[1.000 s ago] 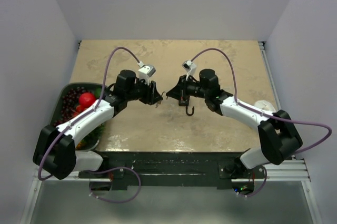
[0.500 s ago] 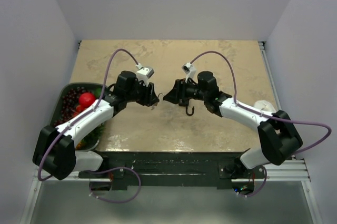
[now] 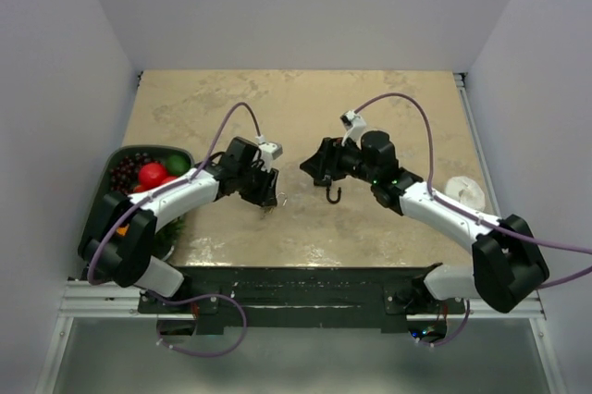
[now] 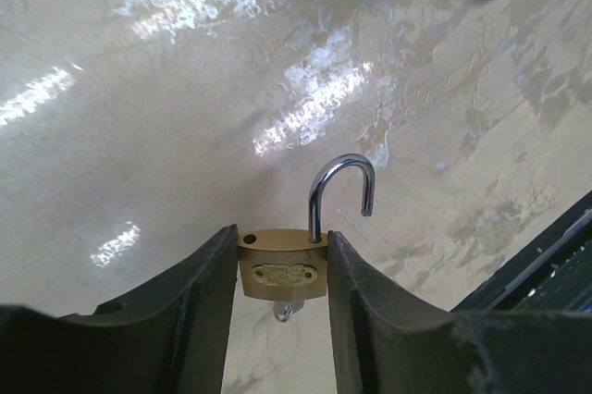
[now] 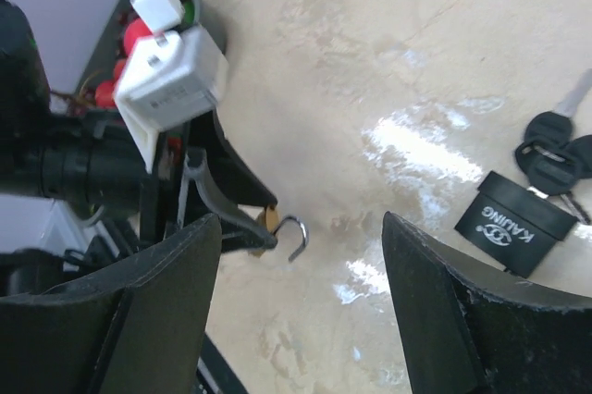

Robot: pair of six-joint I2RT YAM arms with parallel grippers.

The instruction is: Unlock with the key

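Note:
My left gripper (image 4: 282, 239) is shut on a brass padlock (image 4: 282, 267), squeezing its body from both sides just above the table. The silver shackle (image 4: 340, 192) stands swung open, its free end out of the body. A small silver key end (image 4: 284, 309) pokes out under the padlock. In the top view the left gripper (image 3: 266, 192) sits left of centre, with the padlock (image 3: 281, 198) at its tip. To the padlock's right, my right gripper (image 3: 313, 166) hangs apart from it. In its wrist view the right gripper (image 5: 301, 260) is open and empty, facing the padlock (image 5: 270, 219).
A black lock body marked KAUING (image 5: 513, 220) lies with black-headed keys (image 5: 553, 158) on the table below the right wrist. Its black hook (image 3: 331, 194) shows in the top view. A dark fruit bowl (image 3: 116, 155) stands at the left edge and a white round object (image 3: 462, 192) at the right.
My right gripper opened and drew back to the right. The left arm swung the padlock down and toward the near edge, so the two grippers are now apart.

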